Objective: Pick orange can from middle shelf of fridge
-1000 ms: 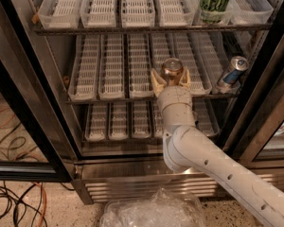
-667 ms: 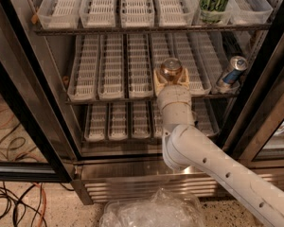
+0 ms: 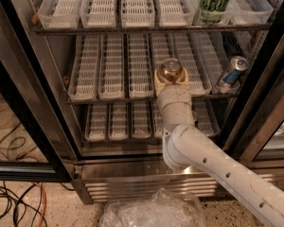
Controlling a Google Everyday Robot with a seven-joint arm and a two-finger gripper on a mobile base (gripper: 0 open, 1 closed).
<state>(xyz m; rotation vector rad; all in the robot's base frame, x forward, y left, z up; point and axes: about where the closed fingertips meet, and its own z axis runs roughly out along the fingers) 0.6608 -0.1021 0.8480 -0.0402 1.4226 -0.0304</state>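
The orange can (image 3: pixel 170 68) stands in a white lane tray near the front of the fridge's middle shelf (image 3: pixel 109 99), right of centre. My gripper (image 3: pixel 171 74) reaches in from below on the white arm. Its tan fingers (image 3: pixel 158 77) sit tight against both sides of the can, shut on it. The can's silver top shows above the fingers and its lower body is hidden by the wrist. The fridge (image 3: pixel 132 186) has black door frames and a steel louvred base.
A slim blue-and-silver can (image 3: pixel 232 72) leans at the right end of the middle shelf. A tall green-and-black can (image 3: pixel 215 1) stands on the top shelf. The open glass door (image 3: pixel 23 126) is at the left. Crumpled clear plastic (image 3: pixel 151 212) and cables (image 3: pixel 14 197) lie on the floor.
The can was already between the fingers, and the fingers have drawn in against its sides.
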